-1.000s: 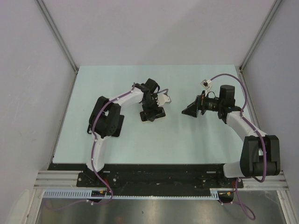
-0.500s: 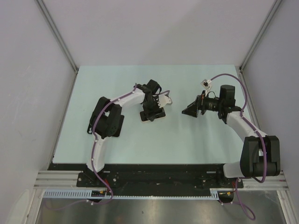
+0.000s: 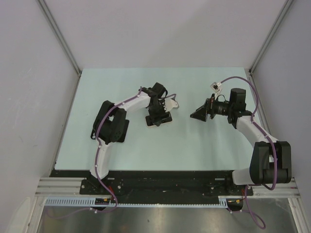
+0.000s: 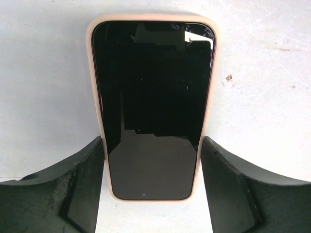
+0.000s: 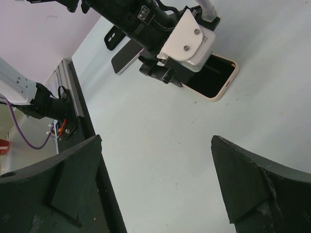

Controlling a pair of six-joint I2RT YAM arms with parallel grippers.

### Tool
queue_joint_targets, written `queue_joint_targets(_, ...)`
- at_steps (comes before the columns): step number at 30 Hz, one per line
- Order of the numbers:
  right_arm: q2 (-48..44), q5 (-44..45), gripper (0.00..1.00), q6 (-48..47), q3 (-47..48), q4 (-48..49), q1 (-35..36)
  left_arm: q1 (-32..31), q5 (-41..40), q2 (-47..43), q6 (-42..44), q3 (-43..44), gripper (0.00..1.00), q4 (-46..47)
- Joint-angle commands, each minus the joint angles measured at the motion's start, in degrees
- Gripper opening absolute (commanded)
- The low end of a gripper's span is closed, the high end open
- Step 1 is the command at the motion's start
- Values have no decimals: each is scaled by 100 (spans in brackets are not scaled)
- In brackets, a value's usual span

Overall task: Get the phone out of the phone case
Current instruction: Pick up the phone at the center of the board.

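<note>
phone: we see the phone (image 4: 153,107) lying screen up, fully seated in its case, about midway between the bench's left and right edges and between its far and near edges.
phone case: the pale phone case (image 4: 150,17) rims the glass all round; no corner looks peeled off yet.
left pincer: the left pincer (image 4: 152,155) straddles the end of the case nearest its wrist. it is narrowed to the case's width, with its fingers (image 4: 85,179) touching both long edges, so we read it as holding the case.
right pincer: the right pincer (image 3: 198,115) hangs wide and holds nothing, well apart from the phone, toward the bench's right edge.
bench: the bench (image 3: 121,150) looks smooth and pale.
risk, squeeze: we judge that a side grip presses the rim tighter onto the phone, so a lift could raise both as one piece.
risk, slide: with only one pincer on it, a push or pry could skate the whole thing across the smooth bench instead of parting it.
risk, slip: the fingers sit on a rounded, likely soft rim near one end, so the case may twist out of them.
risk, drop: if the phone pops free suddenly, it could drop onto the bench.
risk, right arm: coming in, the wide right pincer could knock the left wrist, which covers part of the phone from that side.
</note>
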Motion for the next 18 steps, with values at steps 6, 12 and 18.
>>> queue_joint_targets(6, -131, -197, 100, 243, 119, 305, -97, -113, 934, -468, -326, -183, 14, -102)
queue_joint_targets(12, -104, -197, 100, 357, 119, 375, -106, -140, 995, -530, -484, -253, 4, -32)
queue_joint_targets(18, -8, -145, 100, 488, 119, 427, -106, -166, 1065, -802, -616, -402, 4, 109)
